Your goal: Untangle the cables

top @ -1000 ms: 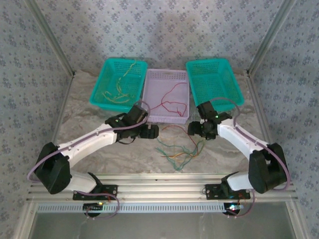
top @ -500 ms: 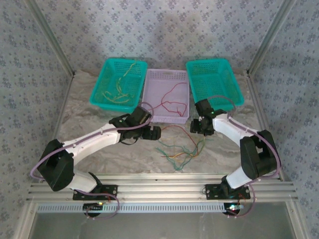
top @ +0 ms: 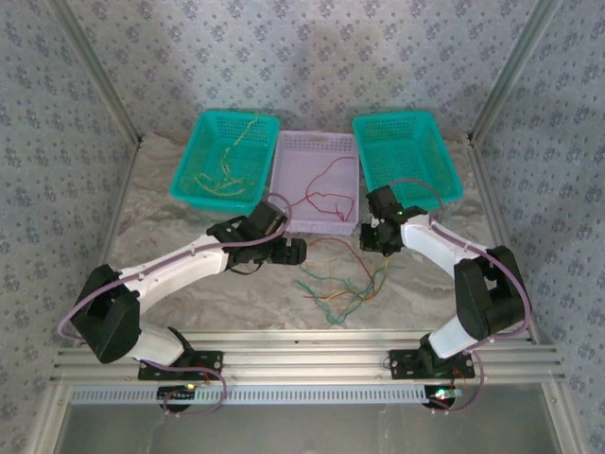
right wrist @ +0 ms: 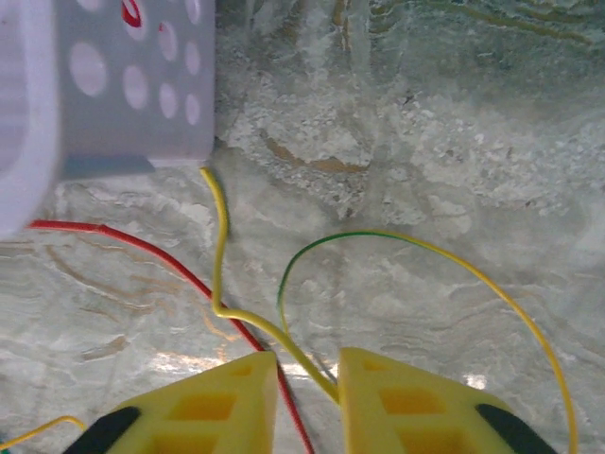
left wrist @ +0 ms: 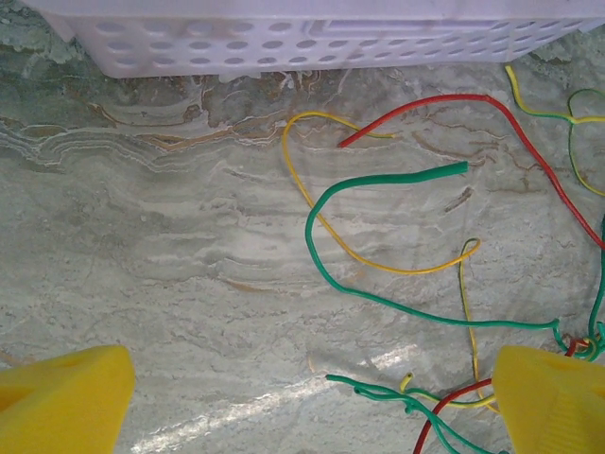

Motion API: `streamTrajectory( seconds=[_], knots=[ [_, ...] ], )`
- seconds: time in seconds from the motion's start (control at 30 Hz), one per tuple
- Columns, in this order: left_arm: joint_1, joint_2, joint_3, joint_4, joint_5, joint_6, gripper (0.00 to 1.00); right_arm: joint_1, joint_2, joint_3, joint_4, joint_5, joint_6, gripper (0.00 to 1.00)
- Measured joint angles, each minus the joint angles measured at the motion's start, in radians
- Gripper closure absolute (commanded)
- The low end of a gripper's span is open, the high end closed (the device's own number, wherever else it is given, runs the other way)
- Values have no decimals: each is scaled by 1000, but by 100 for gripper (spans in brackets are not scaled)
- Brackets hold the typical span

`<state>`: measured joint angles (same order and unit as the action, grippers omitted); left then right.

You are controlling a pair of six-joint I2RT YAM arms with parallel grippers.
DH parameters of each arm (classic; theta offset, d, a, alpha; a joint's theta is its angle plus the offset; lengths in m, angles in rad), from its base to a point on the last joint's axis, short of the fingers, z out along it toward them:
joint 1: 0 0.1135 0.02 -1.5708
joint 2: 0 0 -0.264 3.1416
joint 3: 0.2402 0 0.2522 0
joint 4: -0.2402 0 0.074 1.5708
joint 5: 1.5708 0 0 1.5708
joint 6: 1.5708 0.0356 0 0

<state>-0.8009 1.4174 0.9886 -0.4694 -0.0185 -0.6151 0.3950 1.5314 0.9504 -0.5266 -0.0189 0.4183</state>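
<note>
Right claw nearer the lilac basket

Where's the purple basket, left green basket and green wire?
Lilac perforated plastic basket (top: 317, 138): top view, far rim.
Left teal plastic basket (top: 238, 116): top view, far rim.
Thin green wire (left wrist: 444, 171): left wrist view, cut end.

Here's a robotics lab cell: patterned cloth backdrop wrapping from 9 round to 3 o'clock, aluminium frame posts rising at 10 and 2, marble-look worktop, and at 6 o'clock an extrusion rail with arm bases bolted on.
</note>
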Motion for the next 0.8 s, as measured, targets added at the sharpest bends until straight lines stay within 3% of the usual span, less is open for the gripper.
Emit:
streamTrajectory(
  seconds=[0.1, 0.43, 0.7, 0.8],
  knots=[
    [0, 0, 0, 0, 0, 0, 3, 16, 0, 7, -7, 4, -17, 56],
    [0, -2, -6, 2, 0, 0, 3, 29, 32, 4, -15, 36, -28, 54],
    [0, -2, -12, 2, 0, 0, 3, 40, 99, 4, -19, 54, -45, 65],
    [0, -2, -12, 2, 0, 0, 3, 42, 99, 4, -19, 57, -47, 77]
  ],
)
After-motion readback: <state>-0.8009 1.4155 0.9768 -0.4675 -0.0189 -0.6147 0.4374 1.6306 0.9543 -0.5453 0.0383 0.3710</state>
